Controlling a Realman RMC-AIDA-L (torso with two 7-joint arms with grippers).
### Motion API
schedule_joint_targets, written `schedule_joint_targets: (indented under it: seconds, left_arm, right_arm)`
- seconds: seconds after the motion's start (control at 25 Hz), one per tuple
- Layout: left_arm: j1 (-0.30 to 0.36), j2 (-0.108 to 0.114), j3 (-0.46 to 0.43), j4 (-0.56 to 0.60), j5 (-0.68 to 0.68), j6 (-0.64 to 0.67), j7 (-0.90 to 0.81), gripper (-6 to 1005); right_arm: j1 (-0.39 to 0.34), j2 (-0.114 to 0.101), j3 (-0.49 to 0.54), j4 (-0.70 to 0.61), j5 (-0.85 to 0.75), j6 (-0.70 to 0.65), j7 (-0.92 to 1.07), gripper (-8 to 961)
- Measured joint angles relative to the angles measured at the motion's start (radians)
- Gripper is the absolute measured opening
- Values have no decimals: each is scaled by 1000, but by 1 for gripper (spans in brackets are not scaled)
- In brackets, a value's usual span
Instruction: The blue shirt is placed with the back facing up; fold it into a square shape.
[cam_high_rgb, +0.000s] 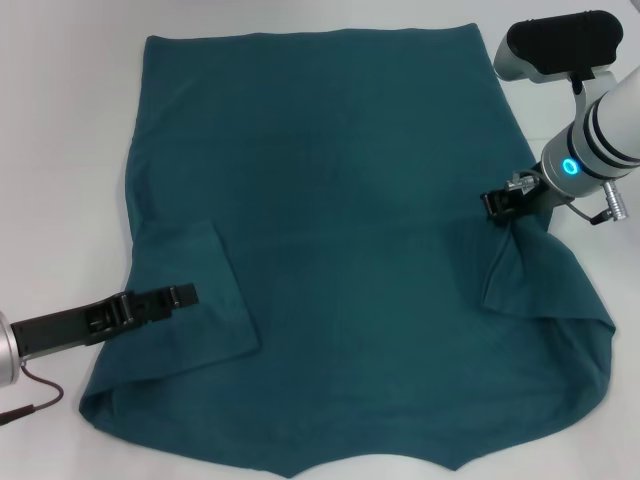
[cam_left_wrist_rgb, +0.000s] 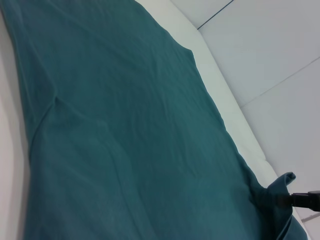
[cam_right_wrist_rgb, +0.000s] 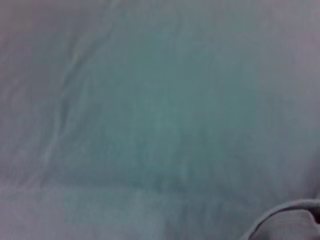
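Head view: soft knit blue shirt (cam_high_rgb: 340, 230), sleeves folded inward, right hand (cam_high_rgb: 497, 204) seemingly clamped on one, left hand (cam_high_rgb: 180, 296) state unclear

A white tabletop (cam_high_rgb: 60, 150) is shown as the work surface in the head view, plain and unmarked, with soft and even light and only faint shadows cast upon it. In the left wrist view, the table's edge (cam_left_wrist_rgb: 235, 125) is seen as a pale band, beyond which a light grey floor (cam_left_wrist_rgb: 270, 45) is laid in large panels divided by thin dark seams (cam_left_wrist_rgb: 215, 13). No walls or windows are shown.
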Motion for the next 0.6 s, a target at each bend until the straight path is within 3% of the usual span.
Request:
schedule_joint_targets:
  seconds: [0.6]
  left_arm:
    - [0, 0, -3, 0, 4, -1, 0, 633]
  right_arm:
    - [10, 11, 9, 5, 99, -4, -75, 39]
